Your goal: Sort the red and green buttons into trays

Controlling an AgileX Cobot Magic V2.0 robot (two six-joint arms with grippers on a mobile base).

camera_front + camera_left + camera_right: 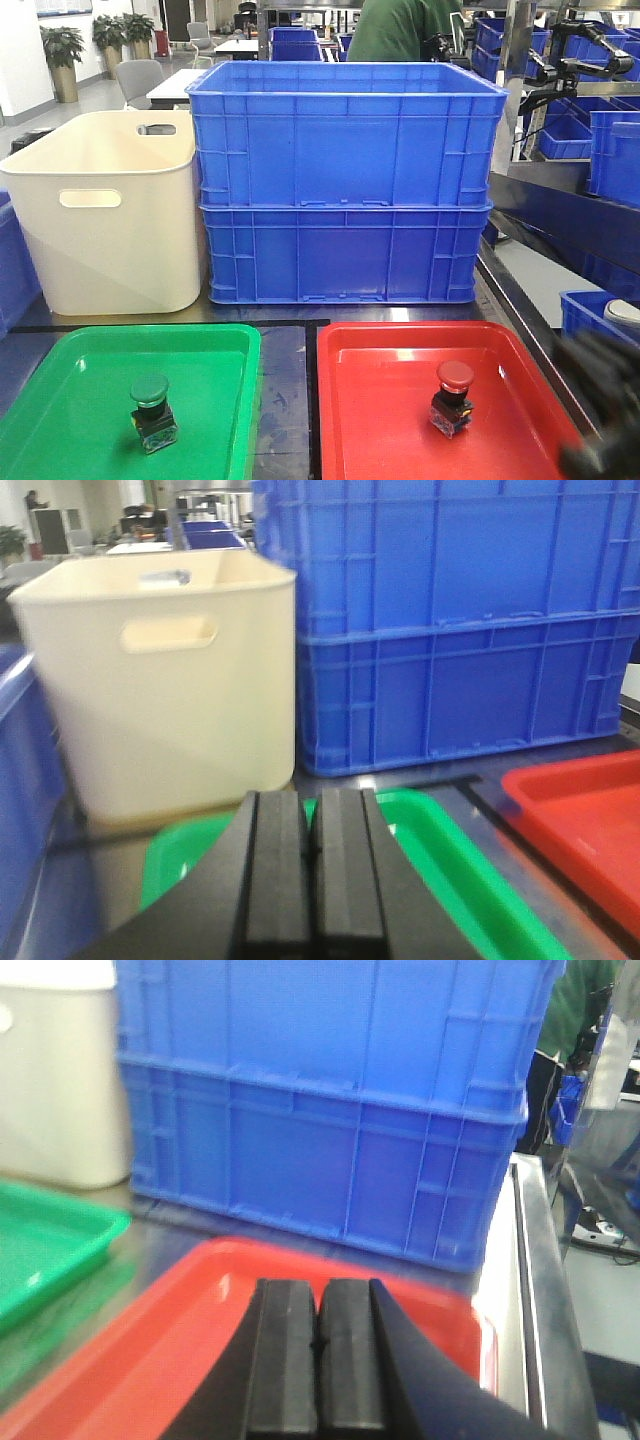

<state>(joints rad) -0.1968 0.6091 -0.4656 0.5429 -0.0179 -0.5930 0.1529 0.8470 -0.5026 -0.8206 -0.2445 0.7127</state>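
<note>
The green-capped button (pixel 151 411) stands upright in the green tray (pixel 60 400). In the red tray (pixel 370 400) the red-capped button (pixel 453 397) stands upright. My left gripper (pixel 311 855) is shut with nothing between its pads and hangs above the green tray (pixel 470 880). Over the red tray (pixel 130 1360) my right gripper (pixel 318 1345) is shut and empty. A dark blur at the front view's lower right (pixel 605 410) is part of my right arm. Neither button shows in the wrist views.
Two stacked deep blue crates (pixel 345 185) stand behind the trays, with a cream tub (pixel 105 215) to their left. A metal table edge (pixel 520 310) runs along the right. More blue crates (pixel 610 150) and a person in green (pixel 405 30) are behind.
</note>
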